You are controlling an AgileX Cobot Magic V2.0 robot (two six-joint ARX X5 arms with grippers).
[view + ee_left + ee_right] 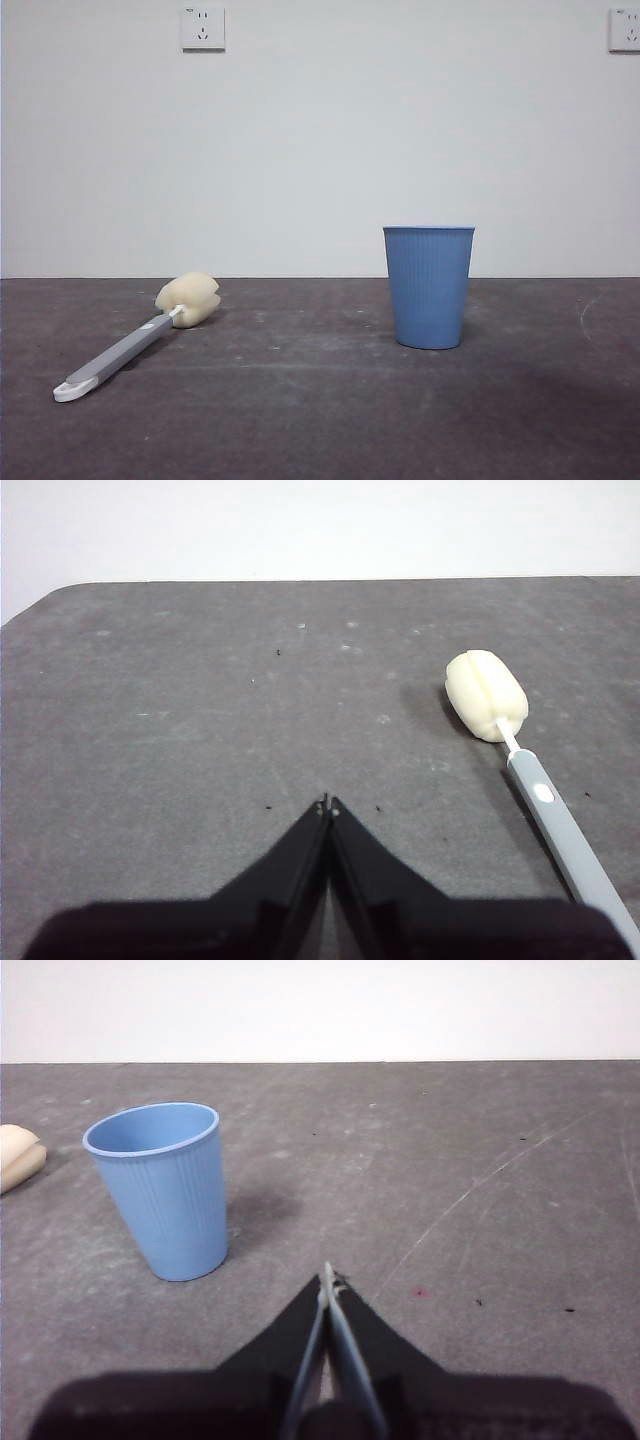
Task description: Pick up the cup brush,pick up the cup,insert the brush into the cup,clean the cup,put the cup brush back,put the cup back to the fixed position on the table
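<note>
Lying cup brush (135, 343), upright cup (428, 287)

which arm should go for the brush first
Left. Its end effector, shut and empty, has the brush lying on the table just ahead in its wrist view. The right end effector, also shut, faces the cup instead.

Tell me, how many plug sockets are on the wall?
2. One white wall socket is high up toward the left of the front view, above the sponge brush. The other white wall socket is at the top right edge, partly cut off.
</note>
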